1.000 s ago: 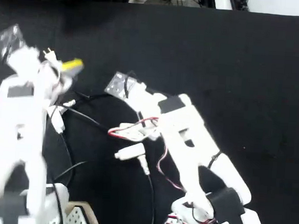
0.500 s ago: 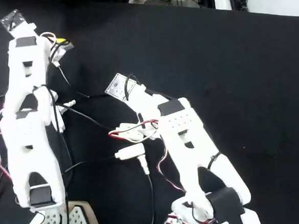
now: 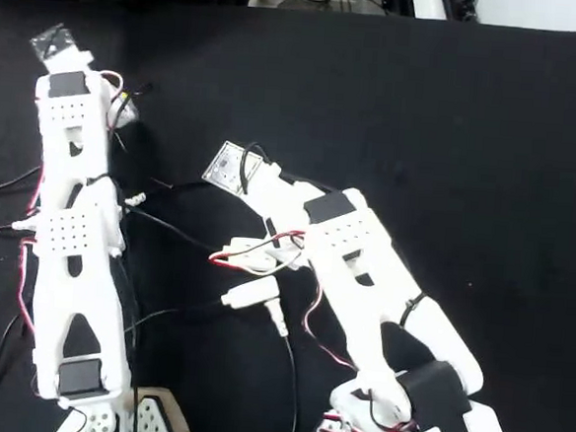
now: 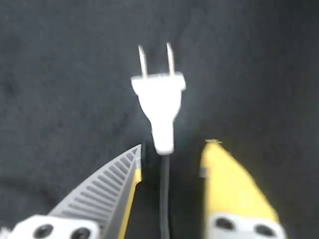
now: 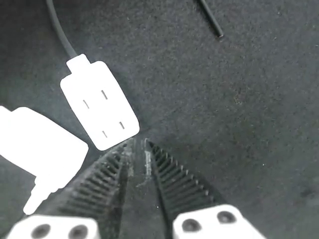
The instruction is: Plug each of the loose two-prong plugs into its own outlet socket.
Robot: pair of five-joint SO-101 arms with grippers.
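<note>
The black bench (image 3: pixel 491 141) is carrying both white arms. The right gripper (image 5: pixel 141 144) is hovering with its jaws pressed together, the tips just beside a white outlet socket (image 5: pixel 99 104) that is lying face up (two pairs of slots showing). The left gripper (image 4: pixel 174 146) is closing its jaws, with the dark cord of a white two-prong plug (image 4: pixel 158 94) running between them. The plug is sitting just ahead of the tips, prongs pointing away.
</note>
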